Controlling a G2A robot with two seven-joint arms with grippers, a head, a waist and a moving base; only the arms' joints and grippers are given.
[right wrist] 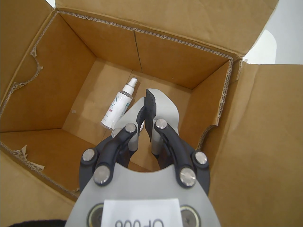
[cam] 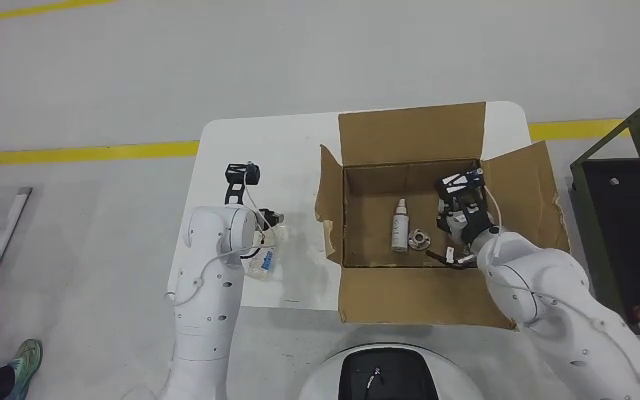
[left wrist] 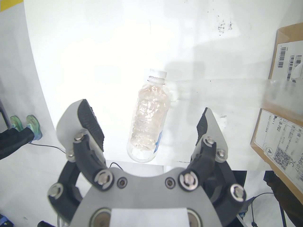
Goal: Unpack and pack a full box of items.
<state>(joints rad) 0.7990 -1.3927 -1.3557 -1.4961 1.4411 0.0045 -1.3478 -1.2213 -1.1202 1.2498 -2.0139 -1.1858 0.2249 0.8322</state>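
Note:
An open cardboard box [cam: 410, 135] stands on the right half of the white table [cam: 270, 140]. On its floor lie a white spray bottle [cam: 400, 224] and a small grey ring-shaped item [cam: 418, 238]. My right gripper [cam: 447, 224] hangs inside the box toward its right wall. In the right wrist view this gripper [right wrist: 148, 98] is shut, pads pressed together, with the spray bottle [right wrist: 119, 103] just beside it. A clear water bottle [left wrist: 148, 116] lies on the table left of the box. My left gripper [left wrist: 145, 109] hovers over it, open, jaws either side and apart from it.
The box [left wrist: 284, 55] has its flaps folded outward, and its torn left flap [cam: 328, 215] points toward the water bottle [cam: 262, 262]. A dark green rack [cam: 610, 200] stands off the table's right edge. Bare table lies behind the bottle.

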